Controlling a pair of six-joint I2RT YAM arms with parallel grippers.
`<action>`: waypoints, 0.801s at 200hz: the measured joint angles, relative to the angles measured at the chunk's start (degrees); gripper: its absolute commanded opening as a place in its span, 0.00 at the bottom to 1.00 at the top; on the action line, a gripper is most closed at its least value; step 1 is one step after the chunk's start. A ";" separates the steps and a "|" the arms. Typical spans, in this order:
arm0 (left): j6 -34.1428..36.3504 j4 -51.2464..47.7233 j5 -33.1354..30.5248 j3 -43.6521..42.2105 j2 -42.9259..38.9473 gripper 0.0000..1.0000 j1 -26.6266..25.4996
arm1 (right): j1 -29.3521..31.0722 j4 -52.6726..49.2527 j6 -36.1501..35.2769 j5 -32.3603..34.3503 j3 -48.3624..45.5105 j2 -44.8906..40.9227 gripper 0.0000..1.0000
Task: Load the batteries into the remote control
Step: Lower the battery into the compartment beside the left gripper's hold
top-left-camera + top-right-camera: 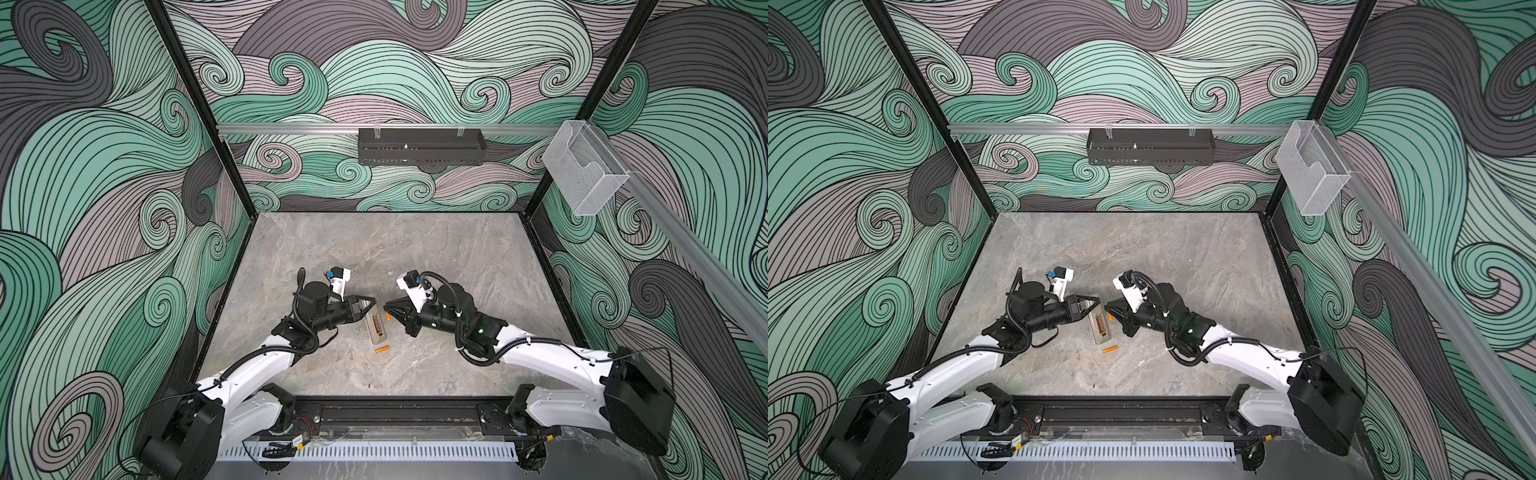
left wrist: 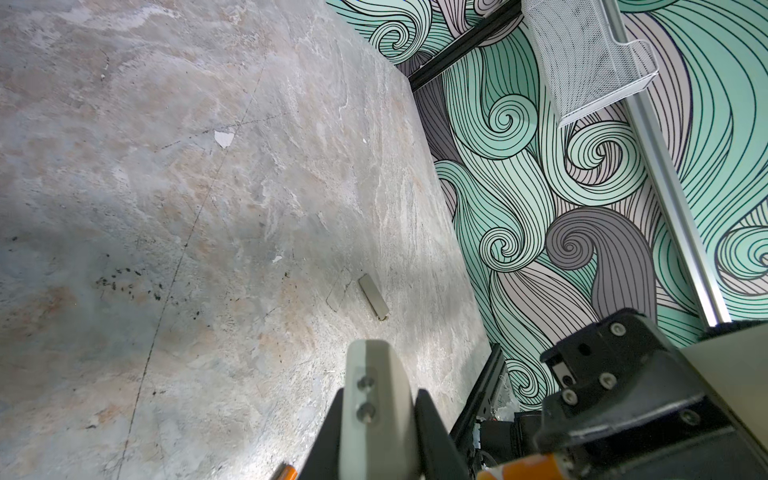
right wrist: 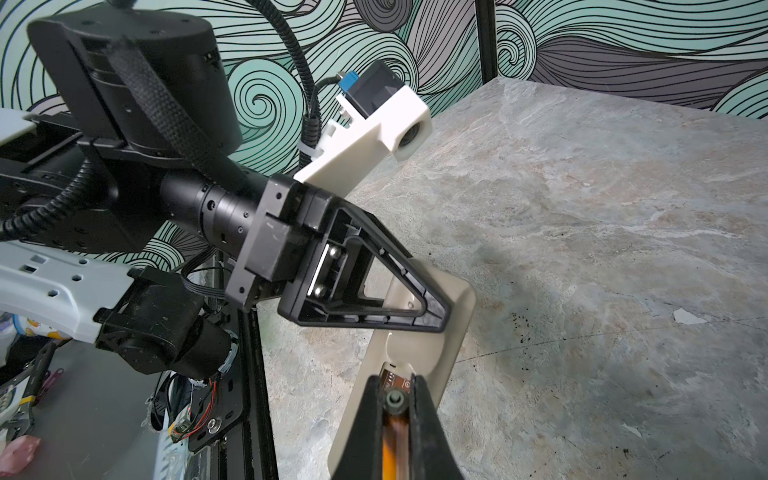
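The remote control [image 1: 374, 328] [image 1: 1099, 329] is held up over the table with its pale back up and its battery bay uncovered. My left gripper [image 1: 371, 303] [image 2: 380, 392] is shut on the remote's far end [image 2: 374, 365]. My right gripper [image 1: 387, 310] [image 3: 397, 380] is shut on one orange battery [image 3: 390, 449] [image 1: 389, 317], held lengthwise between the jaws with its silvery end forward, just above the open bay of the remote [image 3: 436, 345]. A second battery [image 1: 382, 350] [image 1: 1110, 350] [image 2: 286, 471] lies loose on the table beside the remote's near end.
A small pale cover piece [image 2: 373, 296] lies on the stone tabletop [image 1: 457, 257] beyond the left gripper. A black tray [image 1: 420, 151] hangs on the back wall, and a clear bin [image 1: 584, 174] on the right wall. Patterned walls close three sides.
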 measured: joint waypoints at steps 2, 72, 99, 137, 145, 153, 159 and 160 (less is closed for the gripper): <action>-0.04 0.07 -0.02 0.00 0.00 0.00 0.00 | 0.00 0.02 -0.02 0.00 0.00 0.02 0.01; -1.57 1.46 -0.50 0.00 0.35 0.00 0.00 | 0.07 2.69 1.09 -0.33 -0.42 1.84 0.01; -1.84 1.97 -0.72 0.00 0.37 0.00 -0.02 | 0.11 3.52 1.51 -0.35 -0.42 2.64 0.01; -2.27 2.19 -0.87 0.00 0.37 0.00 -0.02 | 0.39 4.68 1.77 -0.39 -0.42 3.78 0.01; -2.38 2.21 -0.90 0.00 0.37 0.00 -0.02 | 0.44 4.96 1.90 -0.42 -0.42 4.00 0.01; -2.45 2.21 -0.90 0.00 0.37 0.00 -0.02 | 0.52 5.20 2.01 -0.42 -0.42 4.20 0.01; -2.45 2.21 -0.90 0.00 0.37 0.00 -0.02 | 0.61 5.33 2.12 -0.44 -0.42 4.31 0.01; -2.47 2.21 -0.90 0.00 0.37 0.00 -0.02 | 0.61 5.40 2.14 -0.44 -0.42 4.31 0.01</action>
